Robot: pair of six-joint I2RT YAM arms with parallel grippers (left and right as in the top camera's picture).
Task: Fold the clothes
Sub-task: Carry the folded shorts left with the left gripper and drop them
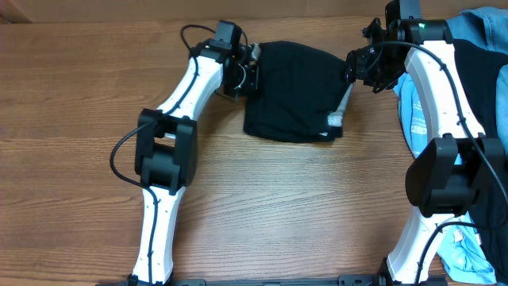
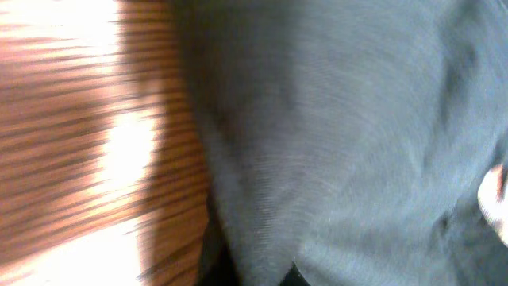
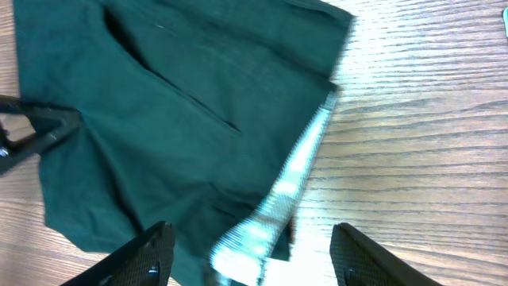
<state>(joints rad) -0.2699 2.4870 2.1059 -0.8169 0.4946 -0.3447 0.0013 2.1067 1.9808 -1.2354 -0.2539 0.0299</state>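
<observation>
A plain black garment lies bunched on the wooden table at the back centre, with a white ribbed strip along its right edge. My left gripper is at the garment's left edge. In the blurred left wrist view the cloth fills the right of the frame and hides the jaws, and it gathers toward them as if pinched. My right gripper is at the garment's right edge. Its fingers are partly open, with the white strip and black cloth between and below them.
A pile of other clothes lies at the right edge: denim-blue, black and light blue, with more light blue at the front right. The wooden tabletop extends to the front.
</observation>
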